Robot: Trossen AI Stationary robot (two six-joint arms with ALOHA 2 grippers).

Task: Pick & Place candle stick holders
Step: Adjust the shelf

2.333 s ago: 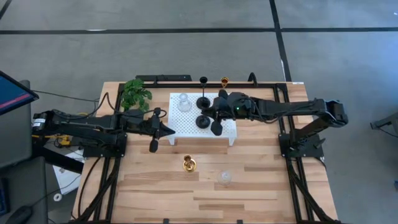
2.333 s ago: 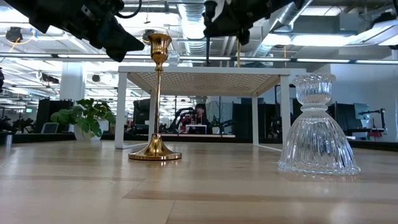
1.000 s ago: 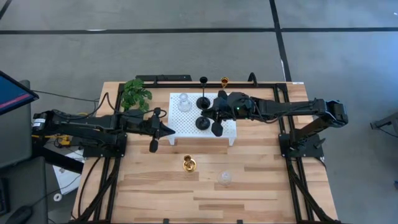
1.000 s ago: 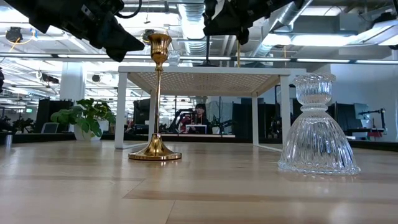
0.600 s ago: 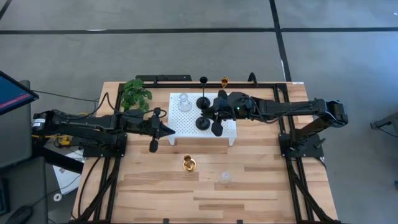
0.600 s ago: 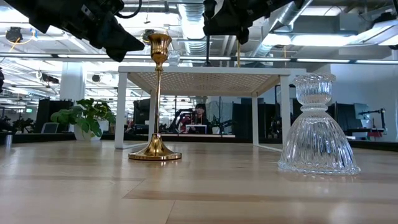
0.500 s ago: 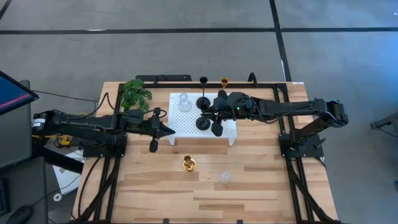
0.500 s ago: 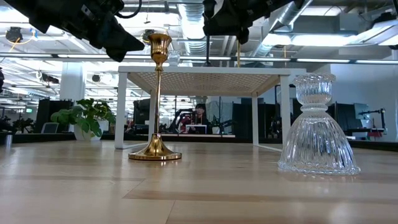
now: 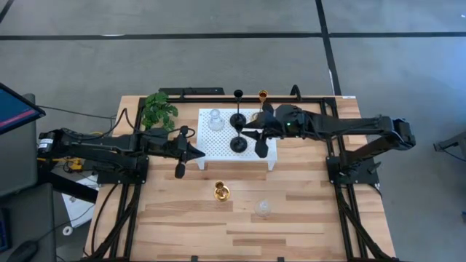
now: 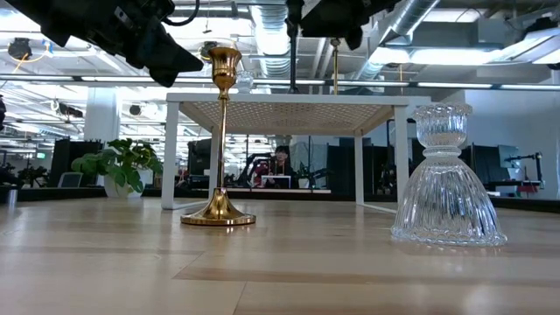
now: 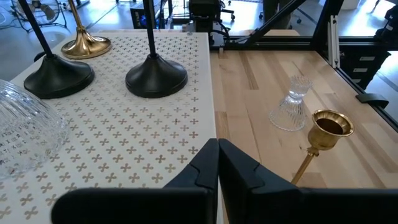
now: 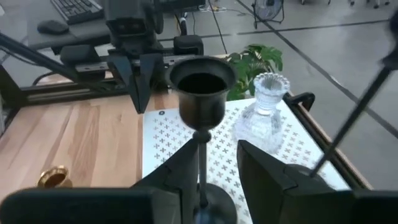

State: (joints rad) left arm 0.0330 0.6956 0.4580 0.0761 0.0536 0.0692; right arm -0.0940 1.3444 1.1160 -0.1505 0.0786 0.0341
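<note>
On the white perforated platform (image 9: pixel 218 138) stand a clear glass holder (image 9: pixel 215 120), two black holders (image 9: pixel 238 118) (image 9: pixel 238 143) and a gold holder (image 9: pixel 263 95). My right gripper (image 9: pixel 255 137) is open above the platform's right part. Its fingers (image 12: pixel 267 177) stand on either side of the nearer black holder's stem (image 12: pixel 200 155), and I see no contact. A gold holder (image 9: pixel 221 191) and a clear glass holder (image 9: pixel 263 209) stand on the table nearer the front. My left gripper (image 9: pixel 191 153) hovers shut at the platform's left edge.
A green leafy plant (image 9: pixel 158 110) stands at the table's far left. The platform stands on thin white legs (image 10: pixel 171 153). Bare wood lies along the near edge and to the right of the platform.
My right gripper has opened, let go of the nearer black holder's stem and drawn back a little toward the table's right edge. The black holder stays upright on the platform where it was.
</note>
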